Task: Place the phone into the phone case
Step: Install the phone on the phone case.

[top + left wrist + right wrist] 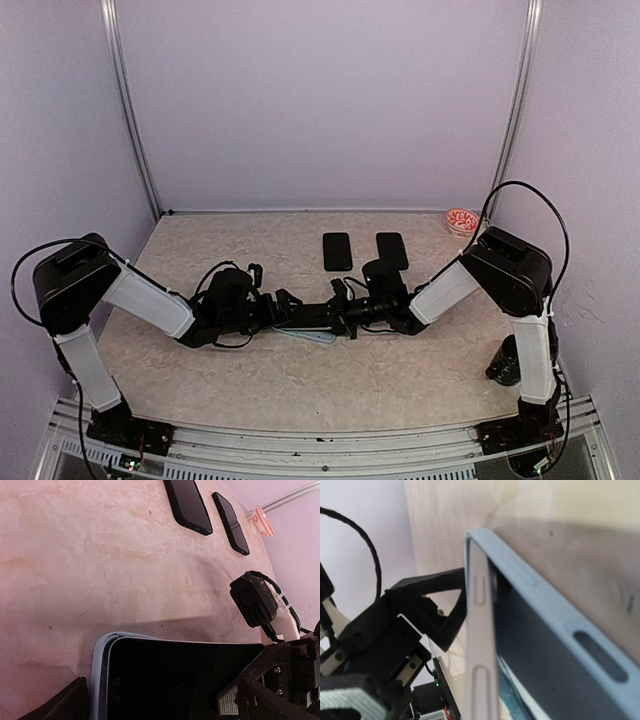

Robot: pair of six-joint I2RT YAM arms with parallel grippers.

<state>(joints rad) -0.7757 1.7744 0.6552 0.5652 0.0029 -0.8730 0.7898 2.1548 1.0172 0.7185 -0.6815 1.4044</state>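
Here, both arms are stretching low and inward over the table (250, 385), meeting at the light-blue phone case (312, 336), with the phone (185, 680) tilted up out of it, only one edge at its rim. The left gripper (283, 305) is gaping wide, while the right gripper (346, 312) is pressing its jaws closed.

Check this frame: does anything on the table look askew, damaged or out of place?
One thing: the glossy black phone at the pale blue rubbery phone case at mid-table looks only partly seated. In the right wrist view a dark gap seems to show just inside the case's rim near its corner. Nothing else stands out.
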